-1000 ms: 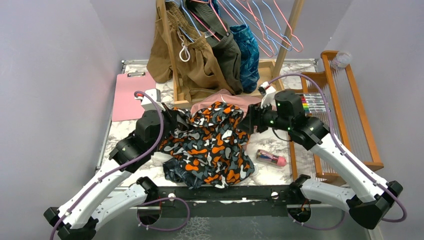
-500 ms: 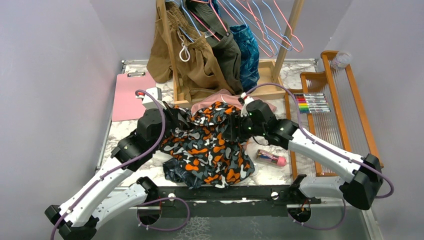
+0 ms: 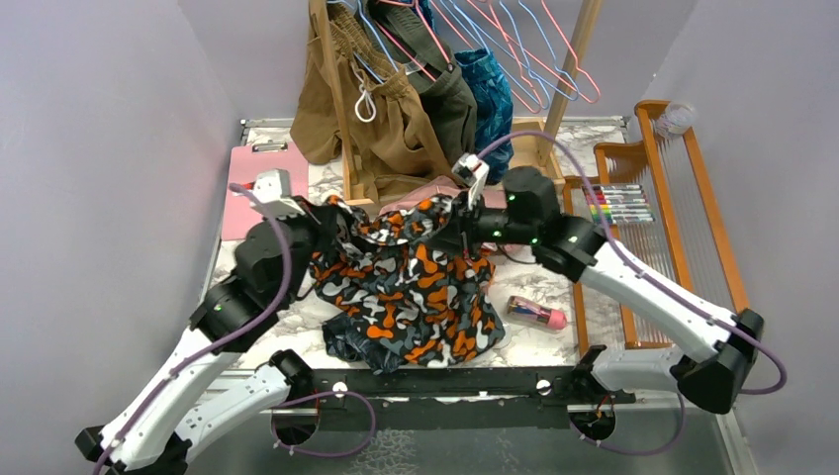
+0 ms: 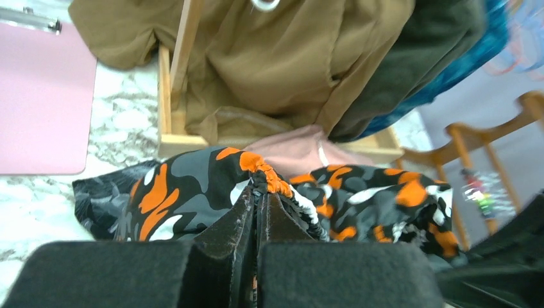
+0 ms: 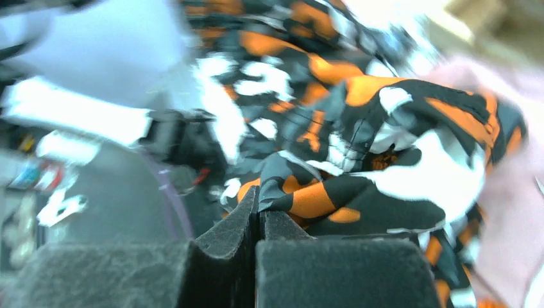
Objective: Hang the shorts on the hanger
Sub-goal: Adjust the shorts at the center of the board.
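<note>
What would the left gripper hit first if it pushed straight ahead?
The left gripper, shut on the shorts, would likely meet the hanging brown trousers first, above the wooden rack base; depth is unclear.

The shorts are soft matt cloth; the table looks glossy marble.

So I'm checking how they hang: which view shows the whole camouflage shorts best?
Top external: the shorts appear whole, waistband held up between left gripper and right gripper, legs draping down. Each wrist view shows only a pinched fold of waistband.
</note>
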